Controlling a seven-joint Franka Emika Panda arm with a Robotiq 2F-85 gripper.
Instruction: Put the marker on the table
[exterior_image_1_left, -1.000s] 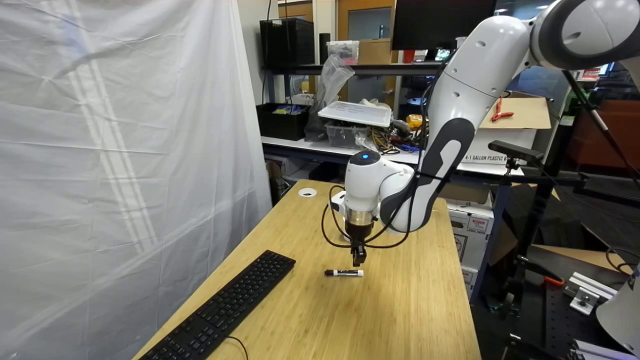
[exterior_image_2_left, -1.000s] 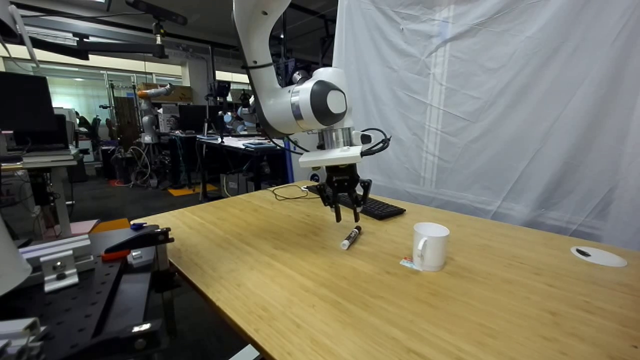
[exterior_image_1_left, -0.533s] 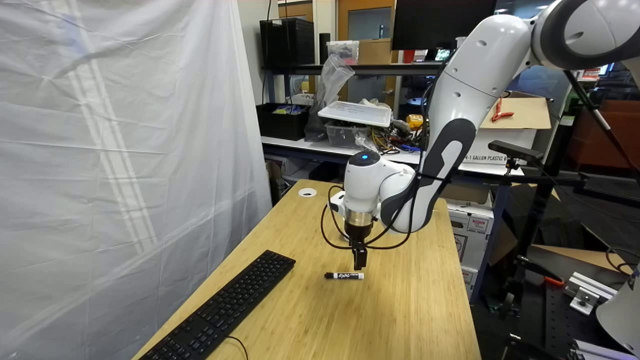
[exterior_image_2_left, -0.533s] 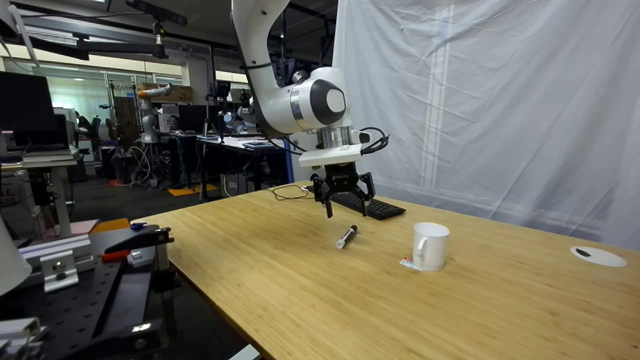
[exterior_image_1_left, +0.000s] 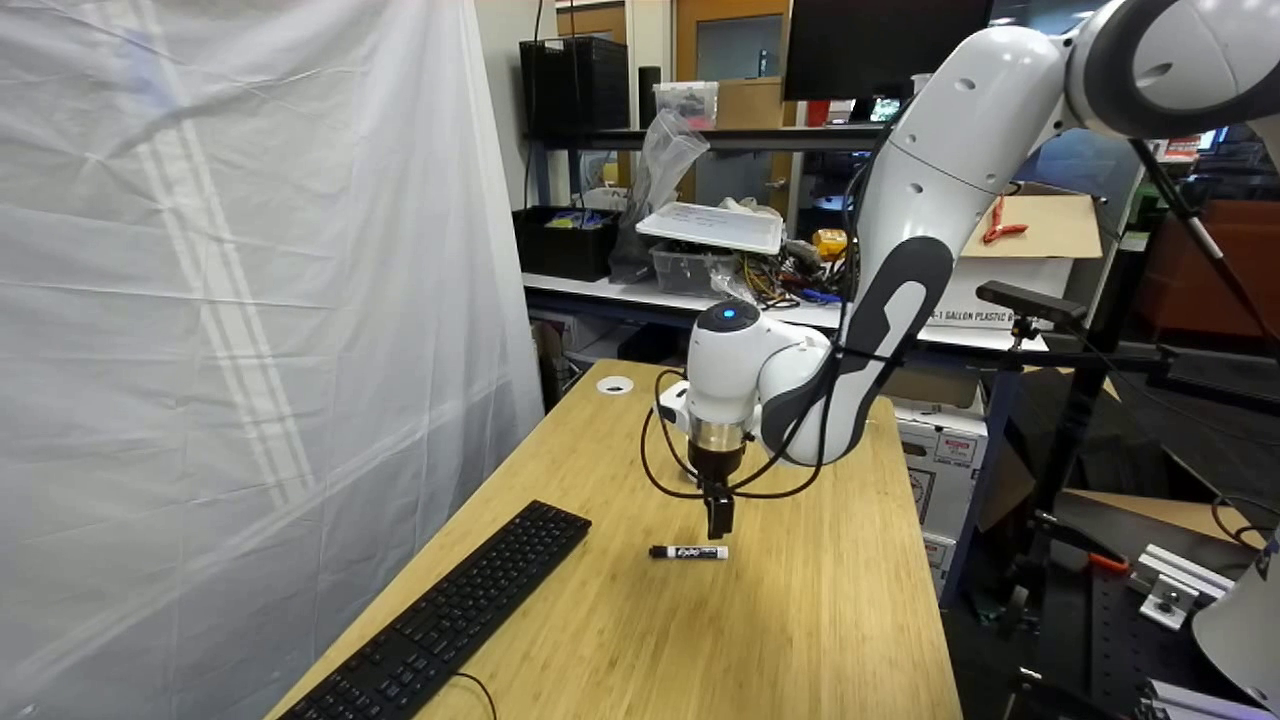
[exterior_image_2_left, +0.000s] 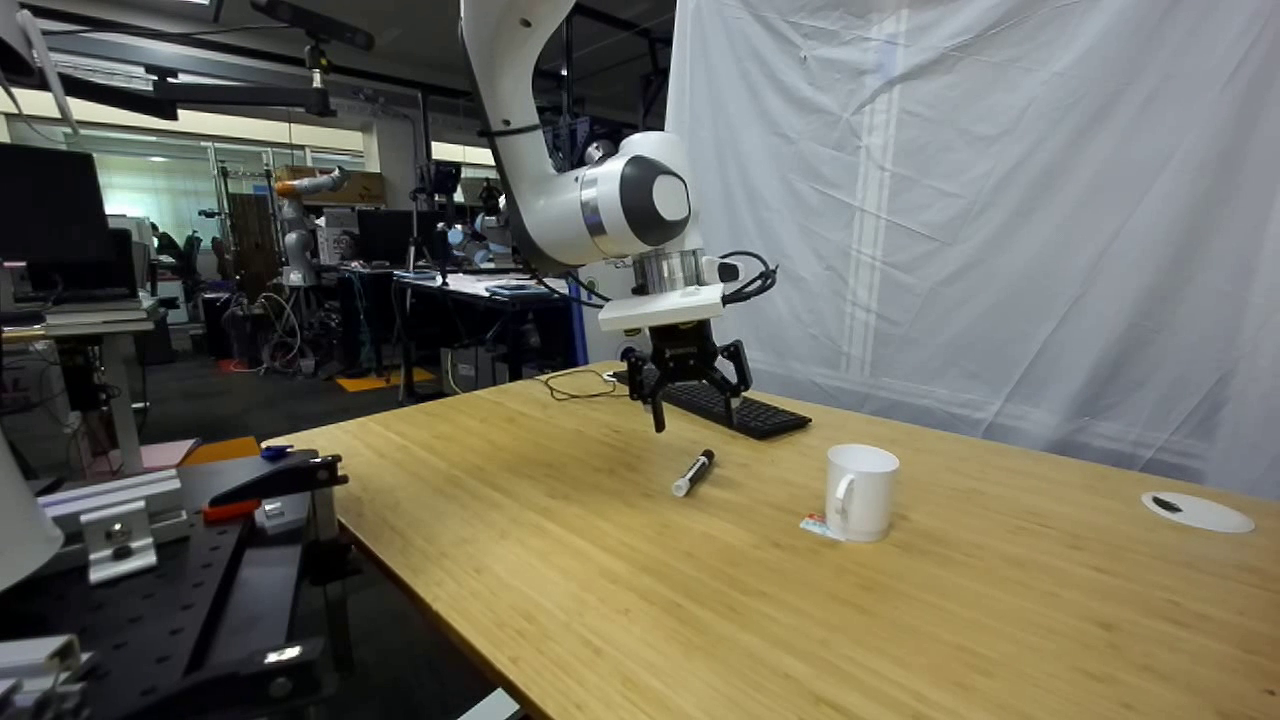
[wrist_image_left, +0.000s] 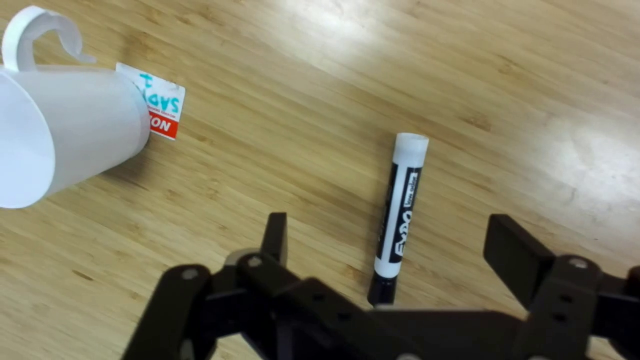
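Where marker (wrist_image_left: 398, 216) lies, mug (wrist_image_left: 90, 120) stands near.

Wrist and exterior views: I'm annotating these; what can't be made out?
White cylindrical mug: wrist view, cut off by left edge.
Flat red-and-white label: wrist view, mug hides some lettering.
Long black keyboard: in an exterior view, cut off by bottom edge.
Black-and-white cylindrical marker: in an exterior view, lettering too small.
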